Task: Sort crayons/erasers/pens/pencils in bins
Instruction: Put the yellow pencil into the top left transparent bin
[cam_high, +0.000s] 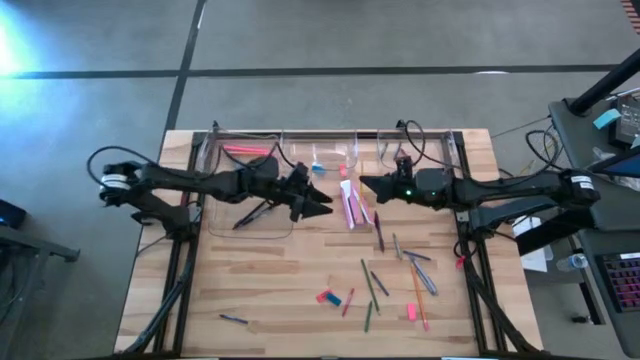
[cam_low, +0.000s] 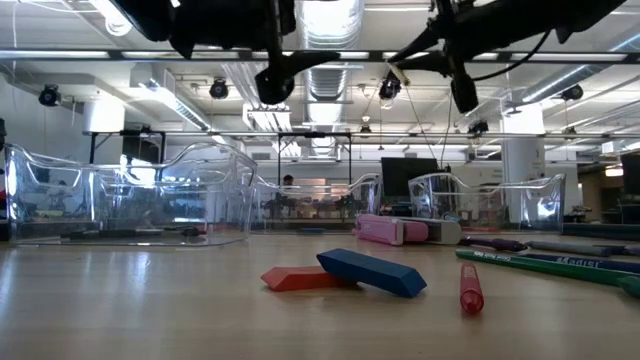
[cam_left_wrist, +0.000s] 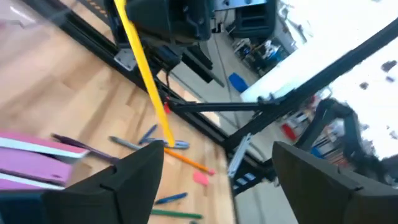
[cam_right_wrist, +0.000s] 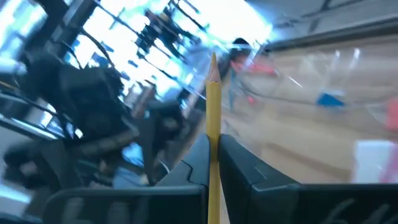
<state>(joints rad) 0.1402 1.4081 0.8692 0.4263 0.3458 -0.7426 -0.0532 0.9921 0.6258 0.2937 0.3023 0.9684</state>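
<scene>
My right gripper (cam_right_wrist: 213, 155) (cam_high: 362, 183) hangs above the table's far middle, shut on a yellow pencil (cam_right_wrist: 213, 118). My left gripper (cam_left_wrist: 217, 180) (cam_high: 325, 207) faces it from the left, open with nothing between its fingers. The left wrist view shows the pencil (cam_left_wrist: 144, 74) slanting from the right gripper toward one left finger (cam_left_wrist: 140, 168); I cannot tell whether they touch. Clear bins (cam_high: 245, 190) (cam_high: 335, 152) (cam_high: 425, 150) line the far edge. A blue eraser (cam_low: 372, 272) leans on a red one (cam_low: 298, 278) near the front; a pink eraser (cam_high: 411, 312) lies to their right. My right gripper pinches the yellow pencil's shaft (cam_right_wrist: 213, 146) between its two fingers, and the pencil lies crosswise to them. Its sharpened tip (cam_right_wrist: 213, 65) sticks out well to one side of the fingers. The fingers come about level from the table's right side. The pencil is lifted clear of the table.
Several loose pens, pencils and crayons (cam_high: 400, 270) lie scattered over the right half of the table, one pen (cam_high: 235, 319) near the front left. Pink-and-white blocks (cam_high: 350, 205) lie below the grippers. Dark pens (cam_high: 255, 212) sit in the left bin.
</scene>
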